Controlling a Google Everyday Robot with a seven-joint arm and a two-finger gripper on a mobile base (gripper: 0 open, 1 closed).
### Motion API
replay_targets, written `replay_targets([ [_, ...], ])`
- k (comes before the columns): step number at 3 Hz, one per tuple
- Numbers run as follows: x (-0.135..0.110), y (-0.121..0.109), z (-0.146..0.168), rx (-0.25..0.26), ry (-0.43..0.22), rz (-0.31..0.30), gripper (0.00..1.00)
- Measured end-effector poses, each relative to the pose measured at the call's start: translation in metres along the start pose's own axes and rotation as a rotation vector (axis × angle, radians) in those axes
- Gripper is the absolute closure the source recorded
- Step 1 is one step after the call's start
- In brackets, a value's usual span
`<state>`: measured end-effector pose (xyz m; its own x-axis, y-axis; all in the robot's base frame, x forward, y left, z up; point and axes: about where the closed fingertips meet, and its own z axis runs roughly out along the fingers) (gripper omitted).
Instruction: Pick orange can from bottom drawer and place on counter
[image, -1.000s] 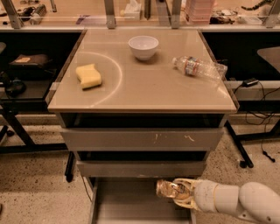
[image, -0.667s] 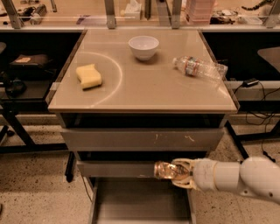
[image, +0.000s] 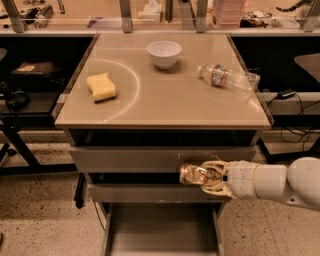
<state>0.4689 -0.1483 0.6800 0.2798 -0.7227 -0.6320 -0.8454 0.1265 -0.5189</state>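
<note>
orange can (image: 189, 175) raised above bottom drawer (image: 160, 232) | gripper (image: 204, 176) fingers (image: 215, 165) clasp it before scuffed drawers (image: 130, 159) | counter (image: 170, 100) overhead

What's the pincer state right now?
Pincer: closed on the can, held above the open bottom drawer, below counter level.

Can't read a single word here: nothing legible on the orange can (image: 191, 175) clamped in my gripper (image: 212, 179), lower right, or the bottle (image: 227, 76) label, upper right.
</note>
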Motion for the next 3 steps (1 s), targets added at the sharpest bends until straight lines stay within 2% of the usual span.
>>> replay_targets([
  [1,-0.022,-0.006,-0.002,0.000,-0.005,-0.058,1.00],
  [2,-0.064,-0.029,-0.018,0.010,-0.014,-0.139,1.00],
  [3,-0.118,-0.061,-0.040,0.006,-0.053,-0.220,1.00],
])
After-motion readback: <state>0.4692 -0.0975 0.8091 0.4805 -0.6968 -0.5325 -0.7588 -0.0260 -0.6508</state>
